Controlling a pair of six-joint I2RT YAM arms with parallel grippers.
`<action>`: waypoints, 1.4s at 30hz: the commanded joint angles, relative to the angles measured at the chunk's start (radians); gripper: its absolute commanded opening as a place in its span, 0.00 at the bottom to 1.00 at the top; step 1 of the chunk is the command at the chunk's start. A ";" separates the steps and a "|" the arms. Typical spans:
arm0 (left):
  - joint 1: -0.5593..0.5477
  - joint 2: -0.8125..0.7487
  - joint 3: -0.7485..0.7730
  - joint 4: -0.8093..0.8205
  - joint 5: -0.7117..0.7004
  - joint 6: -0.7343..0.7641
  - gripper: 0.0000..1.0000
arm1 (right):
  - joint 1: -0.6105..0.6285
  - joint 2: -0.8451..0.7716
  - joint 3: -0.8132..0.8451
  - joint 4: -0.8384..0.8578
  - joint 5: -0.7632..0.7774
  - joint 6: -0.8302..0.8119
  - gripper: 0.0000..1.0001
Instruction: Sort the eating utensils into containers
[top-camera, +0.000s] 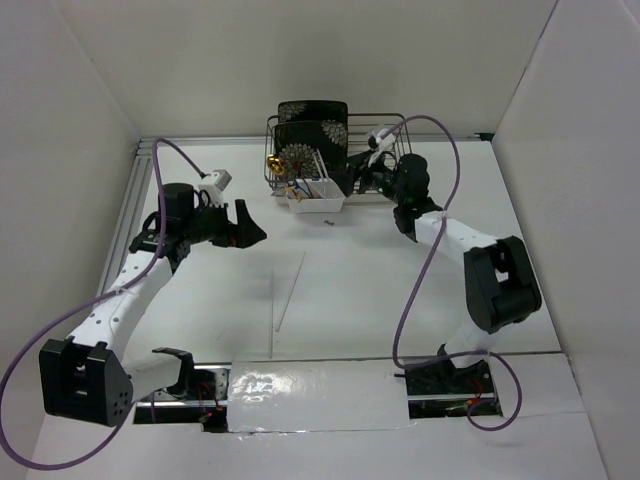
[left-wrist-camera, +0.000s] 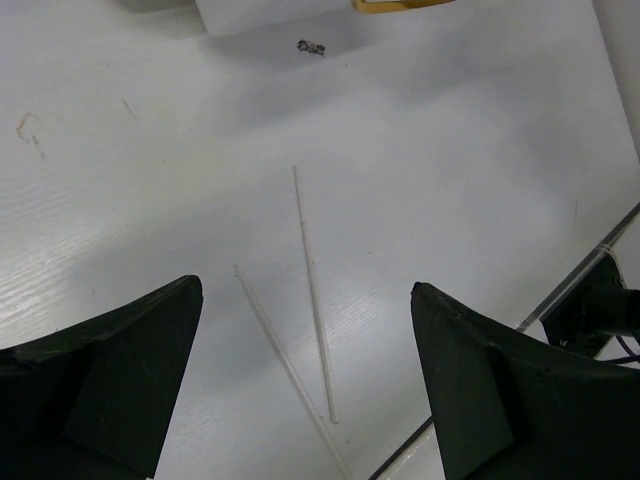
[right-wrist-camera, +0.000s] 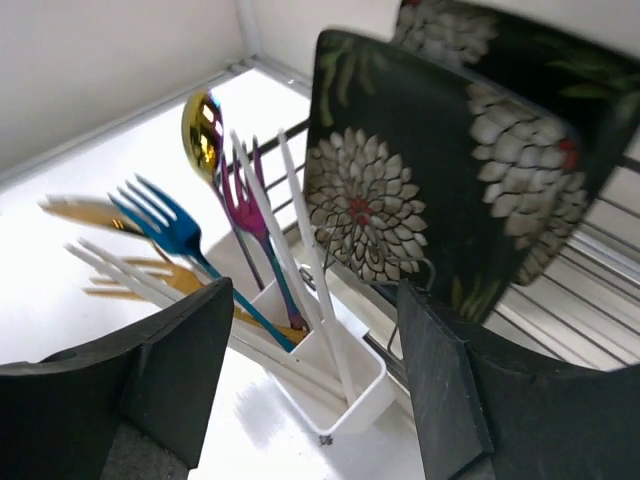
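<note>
Two pale chopsticks (top-camera: 291, 288) lie loose on the table, also in the left wrist view (left-wrist-camera: 312, 290). My left gripper (top-camera: 250, 226) is open and empty, hovering above them (left-wrist-camera: 306, 288). The white caddy (top-camera: 316, 198) stands against the rack front. In the right wrist view the caddy (right-wrist-camera: 360, 395) holds two upright chopsticks (right-wrist-camera: 300, 250), a blue fork (right-wrist-camera: 165, 225), a shiny pink fork (right-wrist-camera: 240, 195), a gold spoon (right-wrist-camera: 203, 130) and other gold and pale pieces. My right gripper (top-camera: 366, 180) is open and empty just right of the caddy (right-wrist-camera: 315, 300).
A silver wire dish rack (top-camera: 392, 150) at the back holds black floral plates (top-camera: 312, 135), which also show in the right wrist view (right-wrist-camera: 420, 190). A small dark speck (top-camera: 328, 221) lies in front of the caddy. White walls stand on both sides.
</note>
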 joint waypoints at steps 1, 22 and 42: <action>-0.007 0.024 0.014 -0.032 -0.090 -0.050 0.97 | 0.002 -0.181 0.073 -0.181 0.156 0.103 0.74; -0.459 0.317 -0.014 -0.440 -0.714 -0.654 0.61 | 0.049 -0.637 -0.195 -0.927 0.537 0.383 0.80; -0.620 0.406 -0.124 -0.383 -0.633 -0.746 0.51 | 0.049 -0.574 -0.187 -0.890 0.482 0.369 0.80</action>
